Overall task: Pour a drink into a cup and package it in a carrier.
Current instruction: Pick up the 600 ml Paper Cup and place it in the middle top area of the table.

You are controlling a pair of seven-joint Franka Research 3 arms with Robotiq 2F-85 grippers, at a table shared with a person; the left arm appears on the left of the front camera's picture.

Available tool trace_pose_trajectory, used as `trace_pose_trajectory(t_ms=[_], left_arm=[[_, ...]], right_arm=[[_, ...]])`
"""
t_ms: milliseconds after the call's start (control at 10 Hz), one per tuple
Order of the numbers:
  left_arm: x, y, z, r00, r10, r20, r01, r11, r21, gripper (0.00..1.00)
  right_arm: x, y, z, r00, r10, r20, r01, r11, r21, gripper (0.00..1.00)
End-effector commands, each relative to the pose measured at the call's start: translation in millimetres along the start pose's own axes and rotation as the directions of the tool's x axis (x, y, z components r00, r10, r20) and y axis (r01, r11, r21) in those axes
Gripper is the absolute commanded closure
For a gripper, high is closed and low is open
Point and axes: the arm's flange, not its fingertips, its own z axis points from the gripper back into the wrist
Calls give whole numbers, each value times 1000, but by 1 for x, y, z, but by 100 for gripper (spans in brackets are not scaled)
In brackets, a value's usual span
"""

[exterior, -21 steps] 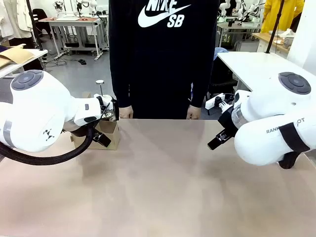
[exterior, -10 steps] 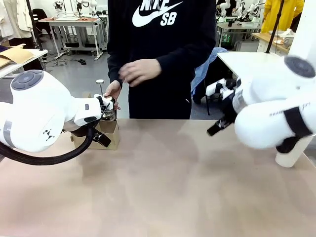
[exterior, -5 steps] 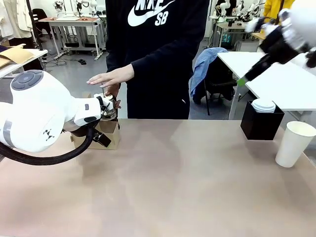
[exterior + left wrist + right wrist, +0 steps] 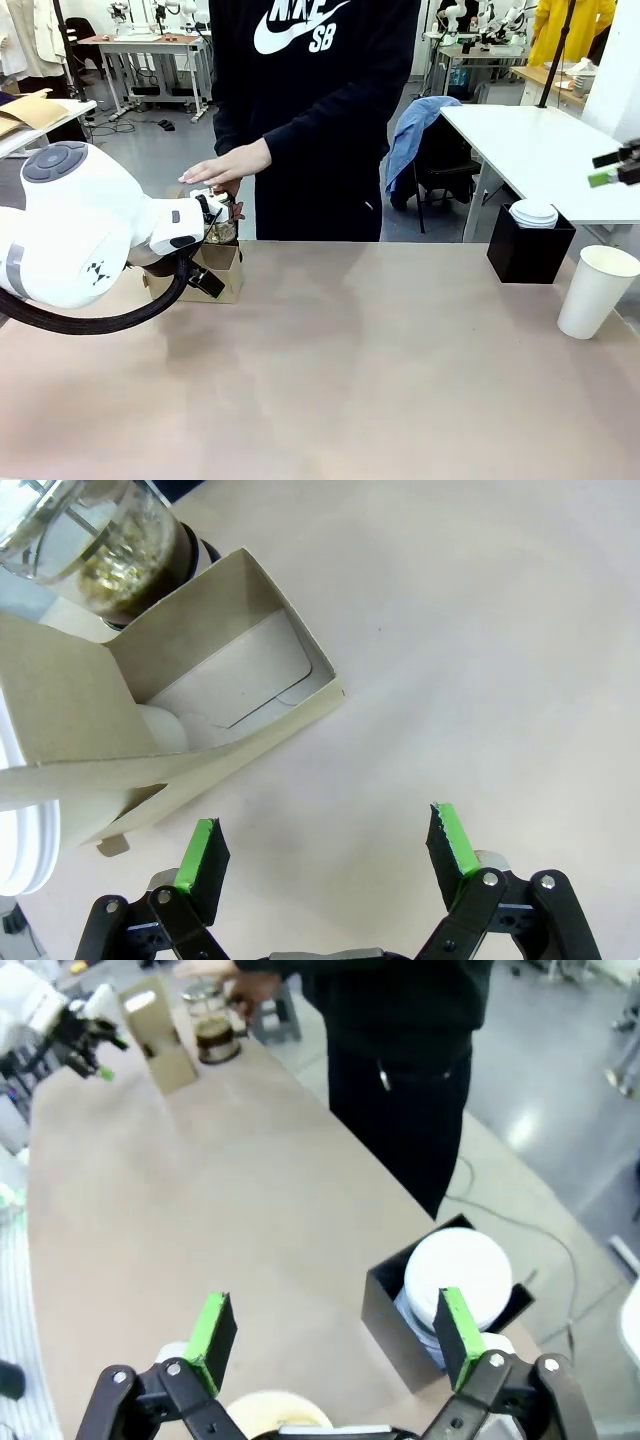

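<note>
Cup [image 4: 597,291] stands at the table's right edge, near black lid box [image 4: 528,255]. Carrier [image 4: 218,272] sits far left, drink [image 4: 160,565] in glass press [image 4: 218,228] just behind it. Left gripper [image 4: 325,845] spread wide, empty, beside carrier. Right gripper [image 4: 330,1330] spread wide, empty, above the box.

**Table top: two clusters, far-left and far-right**

Tan table [image 4: 340,380], flat and matte. Far-left, near the far edge: brown cardboard carrier [image 4: 218,272] sits straight on the surface, top open. A glass press [image 4: 221,230] stands just behind it, dark liquid [image 4: 214,1034] in its lower part; can't tell whether press and carrier touch. Far-right: a black box [image 4: 528,260] holding stacked white lids [image 4: 534,212]. Just beside it, toward the right edge, an upright, open-topped white paper cup [image 4: 594,292]. The clusters are well apart, with bare tan surface between.
</note>
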Motion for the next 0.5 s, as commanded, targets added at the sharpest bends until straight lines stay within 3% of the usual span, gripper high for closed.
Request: trace_pose_trajectory(t_ms=[0, 100, 200, 400], left_arm=[[0, 0, 0, 1000, -1, 0, 1, 1000, 0, 0], [0, 0, 0, 1000, -1, 0, 1, 1000, 0, 0], [0, 0, 0, 1000, -1, 0, 1, 1000, 0, 0], [0, 0, 0, 1000, -1, 0, 1, 1000, 0, 0]], right_arm=[[-47, -12, -6, 995, 36, 89, -43, 996, 80, 0], [-61, -11, -5, 992, 18, 128, -22, 999, 33, 0], [-55, -4, -11, 994, -6, 112, 6, 1000, 7, 0], [-61, -6, 8, 995, 13, 95, -17, 999, 37, 0]])
